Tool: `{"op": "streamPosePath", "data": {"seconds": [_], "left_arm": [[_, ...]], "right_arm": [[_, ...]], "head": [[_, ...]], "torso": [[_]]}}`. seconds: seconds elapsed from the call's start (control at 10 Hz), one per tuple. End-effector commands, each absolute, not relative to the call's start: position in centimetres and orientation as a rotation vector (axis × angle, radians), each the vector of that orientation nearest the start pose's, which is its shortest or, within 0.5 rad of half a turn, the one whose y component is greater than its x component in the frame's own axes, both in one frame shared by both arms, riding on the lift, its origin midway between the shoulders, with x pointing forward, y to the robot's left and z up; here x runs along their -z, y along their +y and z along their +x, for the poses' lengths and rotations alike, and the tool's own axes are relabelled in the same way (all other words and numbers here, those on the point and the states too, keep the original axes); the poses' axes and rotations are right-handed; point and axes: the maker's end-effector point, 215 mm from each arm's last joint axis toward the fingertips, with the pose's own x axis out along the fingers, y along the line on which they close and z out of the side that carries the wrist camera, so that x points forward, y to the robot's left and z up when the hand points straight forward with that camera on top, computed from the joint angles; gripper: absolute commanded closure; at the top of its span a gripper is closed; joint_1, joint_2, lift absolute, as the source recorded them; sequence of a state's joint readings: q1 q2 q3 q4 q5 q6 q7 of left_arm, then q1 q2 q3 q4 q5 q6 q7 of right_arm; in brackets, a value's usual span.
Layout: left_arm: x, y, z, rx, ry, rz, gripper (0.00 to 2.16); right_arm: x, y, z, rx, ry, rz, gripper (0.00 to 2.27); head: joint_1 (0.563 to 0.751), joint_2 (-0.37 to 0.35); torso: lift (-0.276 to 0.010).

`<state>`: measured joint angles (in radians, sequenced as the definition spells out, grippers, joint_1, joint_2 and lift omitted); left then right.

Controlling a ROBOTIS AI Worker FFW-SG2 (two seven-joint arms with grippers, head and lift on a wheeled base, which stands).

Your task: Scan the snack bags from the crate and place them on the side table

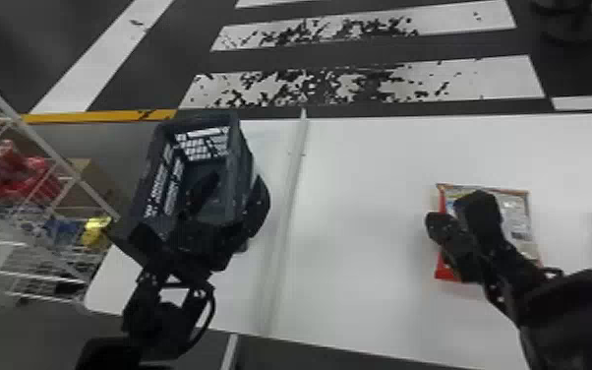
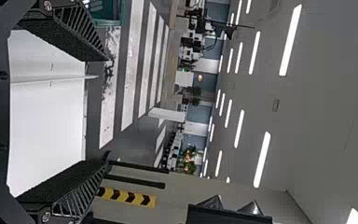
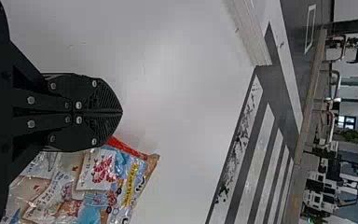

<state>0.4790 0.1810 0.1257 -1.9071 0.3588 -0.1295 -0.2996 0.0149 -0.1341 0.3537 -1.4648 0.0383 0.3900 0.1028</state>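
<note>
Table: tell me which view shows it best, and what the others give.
The head view, because it takes in the table's far and near edges. The left wrist view shows a stretch past the left gripper; the right wrist view, a stretch beside the bag.

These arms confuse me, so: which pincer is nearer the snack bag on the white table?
Right. In the head view, the right pincer overlaps the snack bag, while the left pincer is well off to the robot's left, by the dark crate.
</note>
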Motion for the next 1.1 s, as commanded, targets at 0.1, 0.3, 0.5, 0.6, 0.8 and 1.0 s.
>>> {"op": "streamPosePath", "data": {"seconds": [0.1,0.3,0.5,0.6,0.8,1.0], "left_arm": [[34.2,26.8,44.3,0.226,-0.027,-0.136,0.09],[34.3,26.7,44.4,0.228,-0.027,-0.137,0.09],[34.4,26.5,44.4,0.231,-0.025,-0.141,0.09],[34.4,26.4,44.5,0.233,-0.026,-0.142,0.09],[34.4,26.2,44.5,0.236,-0.026,-0.144,0.09],[34.5,26.2,44.5,0.238,-0.024,-0.142,0.09]], "right_arm": [[54.5,-10.6,50.6,-0.394,0.540,-0.238,2.24],[53.7,-10.5,49.6,-0.404,0.528,-0.219,2.24],[53.1,-11.0,48.5,-0.406,0.528,-0.207,2.24],[53.3,-11.2,48.0,-0.407,0.534,-0.200,2.24],[53.5,-11.8,48.2,-0.399,0.540,-0.207,2.24],[53.9,-12.7,48.3,-0.389,0.550,-0.216,2.24]], "head": [[0.695,0.205],[0.695,0.192],[0.695,0.190],[0.695,0.190],[0.695,0.181],[0.695,0.174]], "torso": [[-0.081],[-0.081],[-0.081],[-0.081],[-0.081],[-0.081]]}}
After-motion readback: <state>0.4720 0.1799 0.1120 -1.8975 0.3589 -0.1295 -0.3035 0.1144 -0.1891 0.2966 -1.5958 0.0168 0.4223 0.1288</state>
